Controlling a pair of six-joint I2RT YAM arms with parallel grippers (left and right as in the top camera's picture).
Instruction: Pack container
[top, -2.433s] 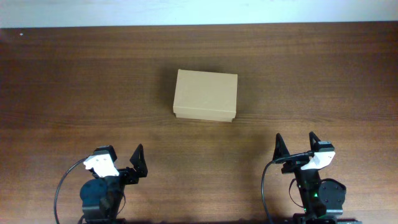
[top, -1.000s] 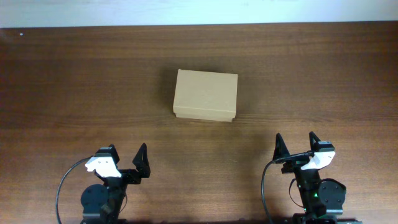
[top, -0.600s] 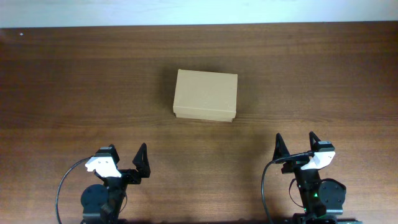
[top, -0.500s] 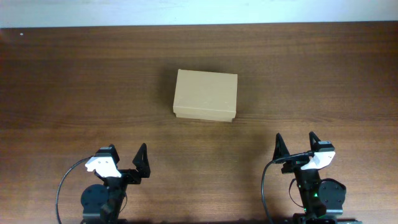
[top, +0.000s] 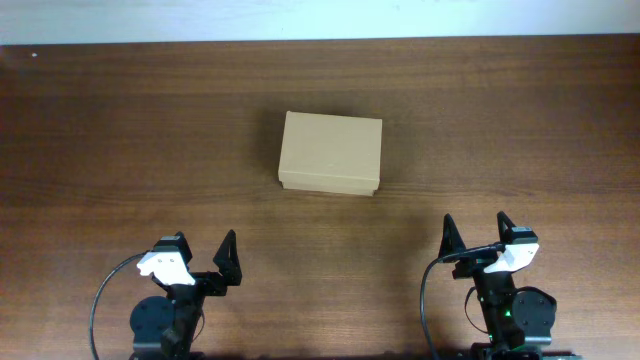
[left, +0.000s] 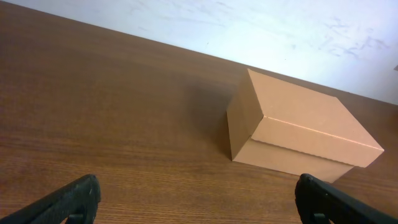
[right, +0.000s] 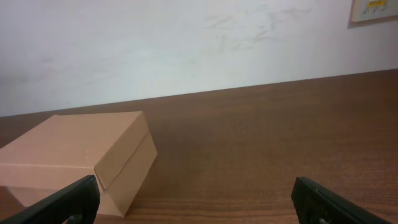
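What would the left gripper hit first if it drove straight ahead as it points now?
Most likely the container, which sits ahead of the left gripper, somewhat right of its centre line; the finger on that side would probably touch it first. Only bare table lies between.

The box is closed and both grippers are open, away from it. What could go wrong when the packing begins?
1. The small tan cardboard box lies loose on the brown wooden table; lifting its lid with one gripper may drag or tip it.
2. The left gripper and right gripper would both reach toward one small box and might collide.
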